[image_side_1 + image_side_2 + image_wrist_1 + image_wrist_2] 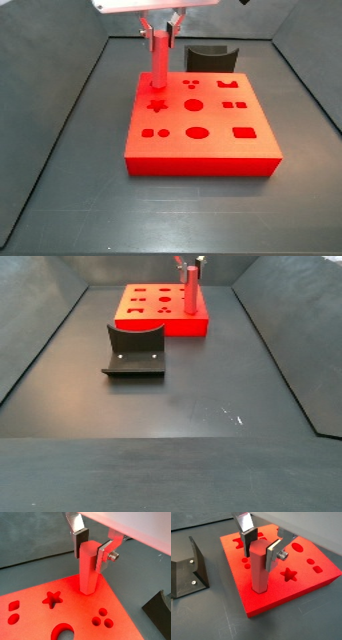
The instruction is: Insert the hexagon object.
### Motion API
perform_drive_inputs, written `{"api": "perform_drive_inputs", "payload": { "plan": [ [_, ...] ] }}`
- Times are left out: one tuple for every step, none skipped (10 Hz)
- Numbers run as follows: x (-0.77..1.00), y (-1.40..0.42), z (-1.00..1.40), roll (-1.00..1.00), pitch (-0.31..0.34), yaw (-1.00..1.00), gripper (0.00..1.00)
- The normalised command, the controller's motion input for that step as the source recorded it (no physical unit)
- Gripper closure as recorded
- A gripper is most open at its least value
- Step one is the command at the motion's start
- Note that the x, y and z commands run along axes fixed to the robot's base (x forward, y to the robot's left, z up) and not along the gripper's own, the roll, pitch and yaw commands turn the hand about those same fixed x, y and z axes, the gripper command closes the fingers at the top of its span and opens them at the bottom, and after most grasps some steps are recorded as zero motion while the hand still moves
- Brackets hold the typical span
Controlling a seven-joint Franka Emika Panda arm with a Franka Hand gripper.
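A matte dark grey floor (pixel 174 406) fills the enclosure; sloping dark grey side walls (pixel 60 120) rise around it; small pale scuffs mark the floor.

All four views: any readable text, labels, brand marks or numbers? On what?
None readable in any view.
Red block: shaped holes only, no lettering.
Hexagon object, upright on the block and held in the pincer: plain red.
Fixture: bare dark metal, screws only.
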Motion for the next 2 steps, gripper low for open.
{"api": "perform_drive_inputs", "payload": {
  "plan": [
    [0.0, 0.0, -0.53, 0.0, -0.071, -0.05, 1.0],
    [0.0, 0.0, 0.0, 0.0, 0.0, 0.0, 1.0]
  ]
}}
